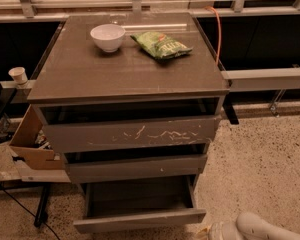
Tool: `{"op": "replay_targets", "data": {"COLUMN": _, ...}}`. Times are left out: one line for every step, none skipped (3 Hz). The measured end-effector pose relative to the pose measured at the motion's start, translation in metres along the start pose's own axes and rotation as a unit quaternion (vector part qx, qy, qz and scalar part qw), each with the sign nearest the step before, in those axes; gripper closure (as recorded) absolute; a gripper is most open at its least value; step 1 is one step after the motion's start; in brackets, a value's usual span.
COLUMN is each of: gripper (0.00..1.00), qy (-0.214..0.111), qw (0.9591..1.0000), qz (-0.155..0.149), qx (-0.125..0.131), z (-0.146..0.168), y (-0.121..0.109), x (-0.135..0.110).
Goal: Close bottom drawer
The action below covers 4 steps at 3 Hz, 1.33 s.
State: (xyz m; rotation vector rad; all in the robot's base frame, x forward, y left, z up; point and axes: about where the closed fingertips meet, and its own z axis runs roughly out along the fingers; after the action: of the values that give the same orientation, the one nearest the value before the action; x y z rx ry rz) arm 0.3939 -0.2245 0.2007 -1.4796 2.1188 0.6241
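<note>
Matt grey-brown bottom drawer (140, 220), smooth laminate-looking front, dull dark inside. The taller drawer front (130, 133) has the same matt finish, scuffed white. Smooth cabinet top (125, 69), faint sheen. Glossy white bowl (107, 36), ceramic-looking. Shiny green plastic snack bag (161, 45). Matt brown cardboard box (30, 139). Speckled, gritty-looking floor (260, 164). At the bottom edge, right of centre, the gripper (207, 232) has a smooth off-white plastic-looking shell.

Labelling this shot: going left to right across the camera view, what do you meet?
Paper cup → white bowl → green snack bag → gripper, low by the bottom drawer's right front corner.
</note>
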Motion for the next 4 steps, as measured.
{"op": "replay_targets", "data": {"gripper": 1.00, "qy": -0.003, "qw": 0.9999, "qz": -0.010, "qx": 0.002, "z": 0.007, "y": 0.002, "x": -0.003}}
{"op": "replay_targets", "data": {"gripper": 1.00, "qy": -0.014, "qw": 0.9992, "qz": -0.035, "qx": 0.015, "z": 0.026, "y": -0.006, "x": -0.012}}
{"op": "replay_targets", "data": {"gripper": 1.00, "qy": -0.024, "qw": 0.9970, "qz": -0.062, "qx": 0.038, "z": 0.042, "y": -0.021, "x": -0.022}}
{"op": "replay_targets", "data": {"gripper": 1.00, "qy": -0.032, "qw": 0.9937, "qz": -0.088, "qx": 0.062, "z": 0.059, "y": -0.041, "x": -0.033}}
